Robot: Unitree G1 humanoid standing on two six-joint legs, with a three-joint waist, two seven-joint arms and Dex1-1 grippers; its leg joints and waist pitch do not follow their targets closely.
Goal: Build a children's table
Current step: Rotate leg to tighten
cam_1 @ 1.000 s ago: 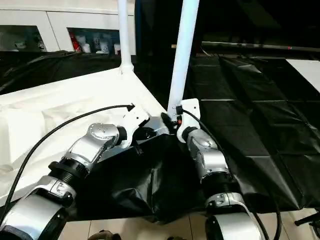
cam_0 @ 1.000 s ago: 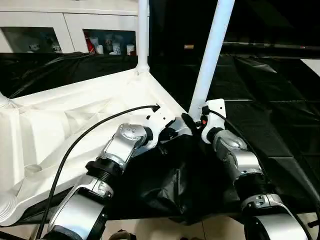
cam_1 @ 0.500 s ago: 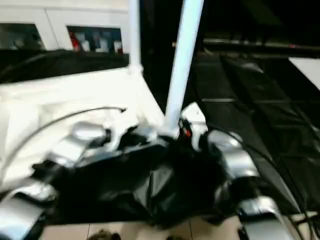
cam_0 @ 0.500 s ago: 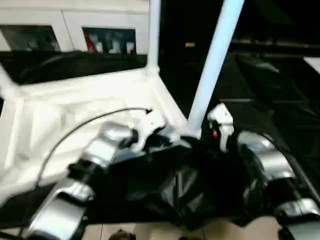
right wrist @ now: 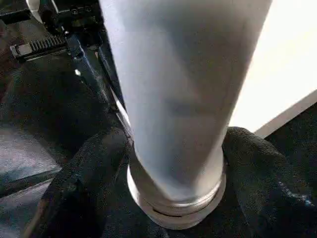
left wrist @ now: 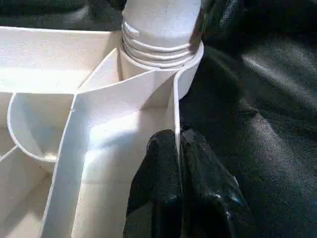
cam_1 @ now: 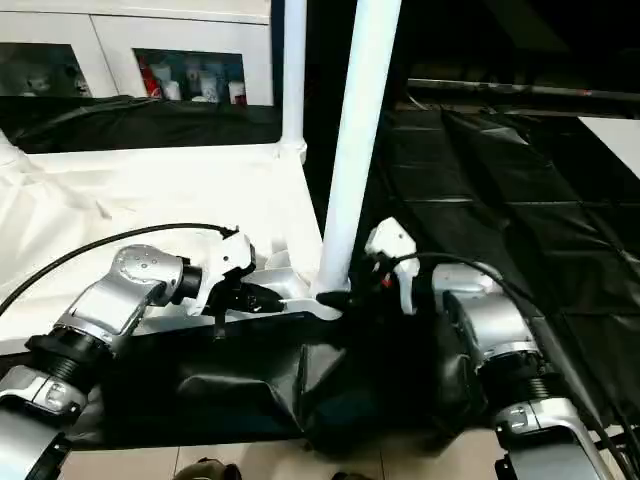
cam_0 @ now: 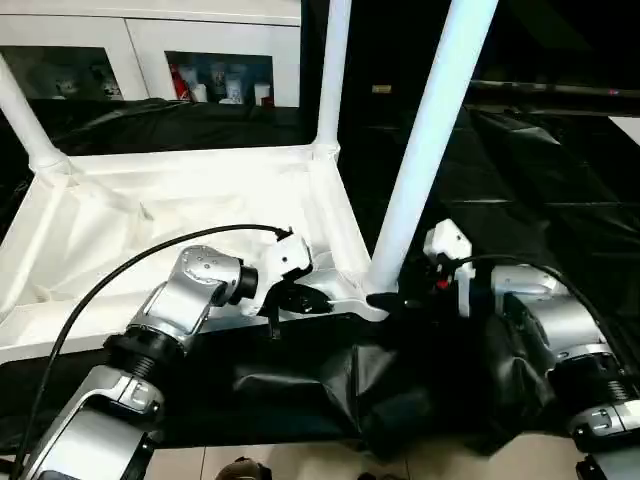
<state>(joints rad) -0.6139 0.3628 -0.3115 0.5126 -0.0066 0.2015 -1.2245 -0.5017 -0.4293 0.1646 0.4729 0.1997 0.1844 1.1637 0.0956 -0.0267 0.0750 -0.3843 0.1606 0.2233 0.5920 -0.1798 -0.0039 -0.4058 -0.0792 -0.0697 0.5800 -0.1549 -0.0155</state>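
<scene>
White table top (cam_0: 190,215) rotated, third leg (cam_0: 25,118) visible

Cut off by the upper edge: the three upright long white tapered tubular legs (cam_0: 430,150), tips unseen. Near left corner of the upturned white plastic ribbed table top (cam_0: 150,215) lost past the picture's left border. Just right of the nearest leg: the right gripper (cam_0: 392,299), finger spread not readable. Small coloured items on the white cabinet shelf (cam_0: 215,88) too tiny to identify. Buried under crumpled black drape (cam_0: 400,400): the work surface's near edge.
</scene>
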